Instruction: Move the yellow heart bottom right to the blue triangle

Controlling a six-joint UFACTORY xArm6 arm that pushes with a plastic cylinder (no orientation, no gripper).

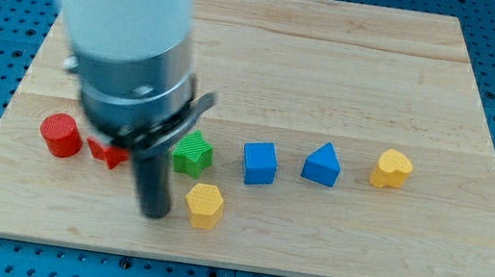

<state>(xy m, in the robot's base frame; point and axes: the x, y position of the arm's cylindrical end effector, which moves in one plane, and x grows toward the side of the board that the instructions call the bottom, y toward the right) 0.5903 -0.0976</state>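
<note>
The yellow heart [392, 169] lies at the view's right on the wooden board [336, 64]. The blue triangle [322, 165] sits just left of it, with a small gap between them. My tip [155, 213] rests on the board near the view's bottom left. It is just left of a yellow hexagon block [204, 204], and far left of the yellow heart and the blue triangle.
A blue cube [260, 163] sits left of the triangle. A green star-like block [193, 152] is next to the rod. A red cylinder [60, 134] and a red block [108, 152], partly hidden by the arm, lie at the view's left. The arm's body [131, 35] covers the upper left.
</note>
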